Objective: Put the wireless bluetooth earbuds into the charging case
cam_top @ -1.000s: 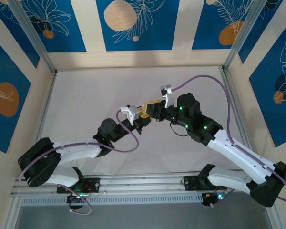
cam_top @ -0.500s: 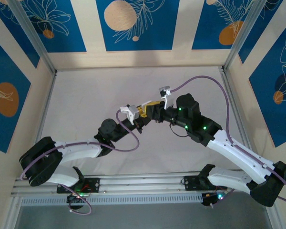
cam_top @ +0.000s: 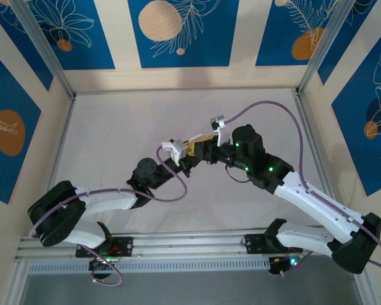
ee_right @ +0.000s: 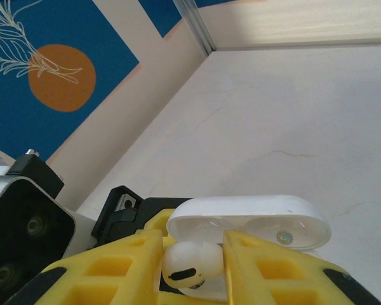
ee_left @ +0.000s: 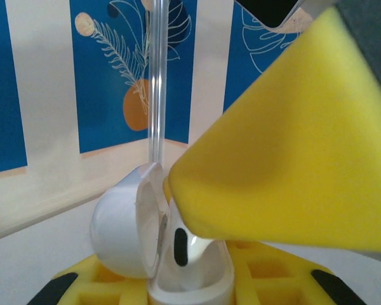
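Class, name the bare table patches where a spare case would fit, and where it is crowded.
Bare: the far strip of table between the back wall and the arms; the left side between the left arm and left rail. Crowded: the centre, where left hand with the charging case meets right hand with an earbud.

Arms: 2, left arm (cam_top: pixel 101 200) and right arm (cam_top: pixel 305 190). Grippers: 2, left gripper (ee_left: pixel 190 289) and right gripper (ee_right: pixel 189 254), each with 2 yellow fingers. Case (ee_right: pixel 247 219): 1, white, lid open. Earbud (ee_right: pixel 185 264): 1, white. Purple cables: 2, left cable (cam_top: pixel 184 187), right cable (cam_top: pixel 273 103). Table (cam_top: pixel 114 127): 1.
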Robot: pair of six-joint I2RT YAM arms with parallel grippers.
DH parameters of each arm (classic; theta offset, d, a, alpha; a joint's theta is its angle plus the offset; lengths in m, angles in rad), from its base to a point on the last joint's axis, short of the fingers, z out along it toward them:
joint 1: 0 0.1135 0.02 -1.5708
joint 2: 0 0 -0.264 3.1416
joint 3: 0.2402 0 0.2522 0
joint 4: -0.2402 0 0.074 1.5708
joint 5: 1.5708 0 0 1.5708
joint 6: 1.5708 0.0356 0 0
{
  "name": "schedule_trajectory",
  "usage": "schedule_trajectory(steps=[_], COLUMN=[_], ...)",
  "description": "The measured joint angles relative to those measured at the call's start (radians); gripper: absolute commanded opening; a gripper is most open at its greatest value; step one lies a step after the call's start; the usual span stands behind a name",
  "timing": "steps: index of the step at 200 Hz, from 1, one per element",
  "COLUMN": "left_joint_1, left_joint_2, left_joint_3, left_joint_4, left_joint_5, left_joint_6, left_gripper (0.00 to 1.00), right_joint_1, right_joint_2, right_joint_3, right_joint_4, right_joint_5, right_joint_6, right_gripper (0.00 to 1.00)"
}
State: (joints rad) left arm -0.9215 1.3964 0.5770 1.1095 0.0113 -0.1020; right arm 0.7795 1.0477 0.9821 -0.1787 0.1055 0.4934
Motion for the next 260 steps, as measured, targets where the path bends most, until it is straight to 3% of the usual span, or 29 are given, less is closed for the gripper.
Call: schedule_trajectory(steps=[260], left_joint_1=[-0.002], left_joint_2=[-0.027], left_joint_3=[0.000], left_joint_4=[0.010], left_joint_5=[0.006], left_joint_6=[0.008], left_gripper=[0.09], right_joint_1=[-0.002], right_joint_2=[0.006], right_joint_3=[0.133], right_joint_4=[-0.185], right_joint_5=[-0.008], right_joint_6=[-0.019], right_gripper=[0.58])
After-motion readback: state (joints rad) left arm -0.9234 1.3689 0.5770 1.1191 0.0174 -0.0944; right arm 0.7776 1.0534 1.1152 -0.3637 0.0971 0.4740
